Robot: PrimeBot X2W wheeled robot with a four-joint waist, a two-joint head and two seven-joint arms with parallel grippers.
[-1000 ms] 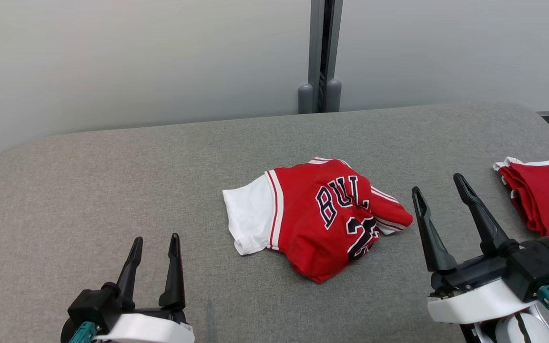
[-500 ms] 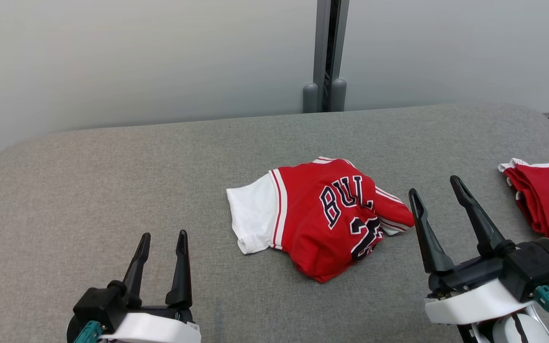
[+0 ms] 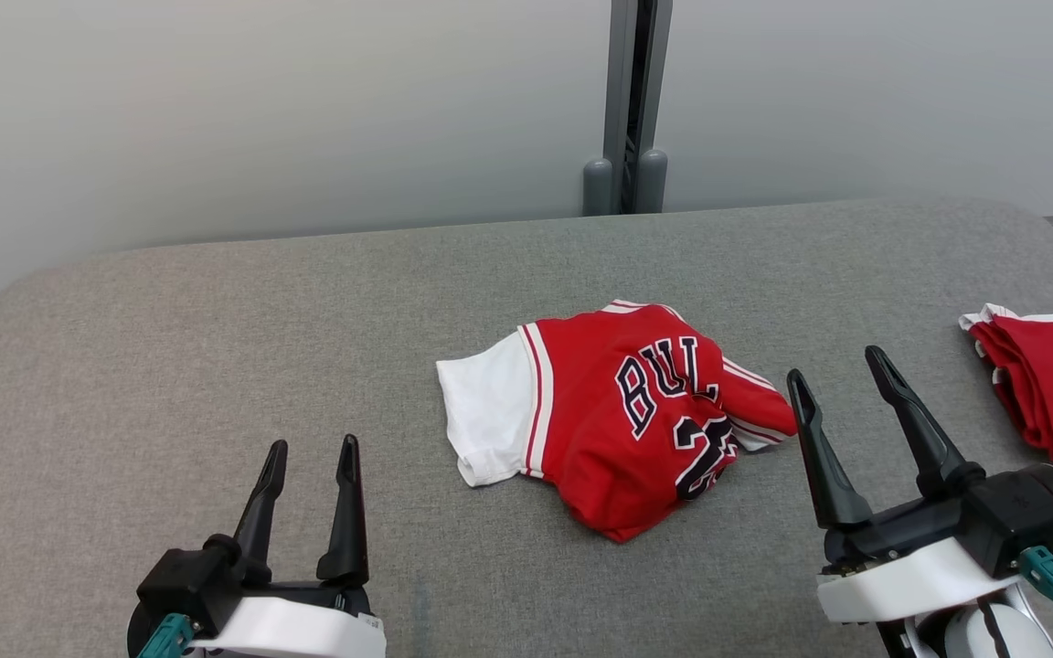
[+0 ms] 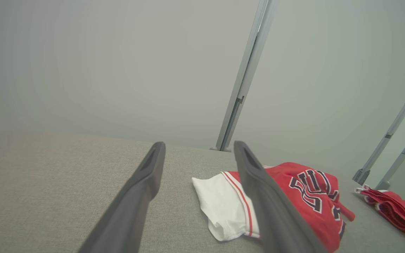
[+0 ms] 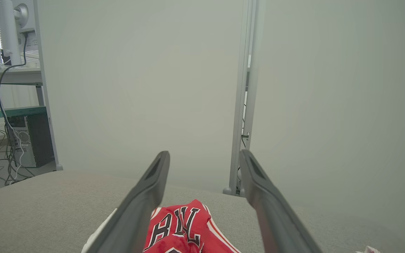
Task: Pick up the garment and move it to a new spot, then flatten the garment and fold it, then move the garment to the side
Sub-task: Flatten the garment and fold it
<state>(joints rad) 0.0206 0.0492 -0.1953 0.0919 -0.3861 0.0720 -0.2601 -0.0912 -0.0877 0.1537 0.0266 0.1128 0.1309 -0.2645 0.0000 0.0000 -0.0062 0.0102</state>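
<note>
A crumpled red jersey with a white sleeve and dark lettering, the garment (image 3: 618, 416), lies in the middle of the grey padded table (image 3: 216, 347). My left gripper (image 3: 312, 448) hovers open at the lower left, well short of the white sleeve. Open as well, my right gripper (image 3: 842, 366) stands just right of the garment's red edge, fingers empty. In the left wrist view the garment (image 4: 301, 196) shows past my right-hand finger (image 4: 258, 189). The right wrist view has the garment (image 5: 185, 228) low between my fingers (image 5: 146, 196).
A second red garment (image 3: 1047, 384) lies bunched at the table's right edge. Grey partition panels with a metal post (image 3: 627, 100) stand behind the table. A desk with cables and a computer (image 5: 12, 105) is off to one side in the right wrist view.
The head camera has shifted slightly, so the whole scene sits a little further right. Both grippers stay open; the garment lies as before.
</note>
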